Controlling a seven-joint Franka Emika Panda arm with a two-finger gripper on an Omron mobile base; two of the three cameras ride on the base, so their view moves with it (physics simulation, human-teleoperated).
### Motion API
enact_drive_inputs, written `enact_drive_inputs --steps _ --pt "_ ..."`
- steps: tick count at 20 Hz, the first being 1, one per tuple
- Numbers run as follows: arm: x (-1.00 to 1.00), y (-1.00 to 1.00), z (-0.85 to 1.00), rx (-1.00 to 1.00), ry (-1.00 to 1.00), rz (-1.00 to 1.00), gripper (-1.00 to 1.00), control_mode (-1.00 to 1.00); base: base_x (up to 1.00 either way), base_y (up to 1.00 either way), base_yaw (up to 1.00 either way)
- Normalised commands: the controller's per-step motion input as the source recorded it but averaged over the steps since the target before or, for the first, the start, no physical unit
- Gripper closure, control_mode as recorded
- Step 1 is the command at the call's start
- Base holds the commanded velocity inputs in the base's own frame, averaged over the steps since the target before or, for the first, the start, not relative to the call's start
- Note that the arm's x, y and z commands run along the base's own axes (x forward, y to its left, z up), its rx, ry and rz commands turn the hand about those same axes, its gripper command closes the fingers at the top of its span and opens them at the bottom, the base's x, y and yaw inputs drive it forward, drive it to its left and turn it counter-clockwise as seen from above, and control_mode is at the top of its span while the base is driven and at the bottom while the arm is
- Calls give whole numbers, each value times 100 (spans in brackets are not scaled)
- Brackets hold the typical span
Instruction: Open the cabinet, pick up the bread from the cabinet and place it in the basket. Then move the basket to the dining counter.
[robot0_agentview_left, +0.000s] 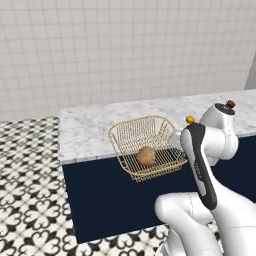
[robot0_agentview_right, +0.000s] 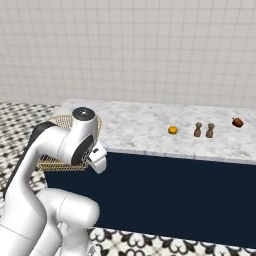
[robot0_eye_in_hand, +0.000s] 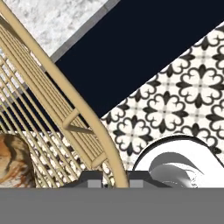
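The end effector (robot0_eye_in_hand: 114, 183) was pinching the rim of the basket (robot0_agentview_left: 145, 145), which overhung the front edge of the marble surface (robot0_agentview_left: 90, 130). The bread (robot0_agentview_left: 146, 156) lay inside the basket, above the patterned floor (robot0_agentview_left: 30, 200).

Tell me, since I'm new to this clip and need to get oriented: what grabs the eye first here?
The golden wire basket stands out, hanging over the front edge of the marble dining counter, with the bread inside. The gripper is shut on the basket's rim. Further along the counter lie a small orange fruit, two brown shakers and a reddish-brown item.
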Motion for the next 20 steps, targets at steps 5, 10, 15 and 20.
enact_drive_inputs --steps 5,10,15,20 --pt "0 0 0 0 0 0 100 100 75 31 -1" --pt "0 0 0 0 0 0 100 100 50 38 1" --pt "5 11 -2 0 1 0 100 -100 17 44 2" --pt "67 43 -8 0 2 0 100 -100 0 0 0"
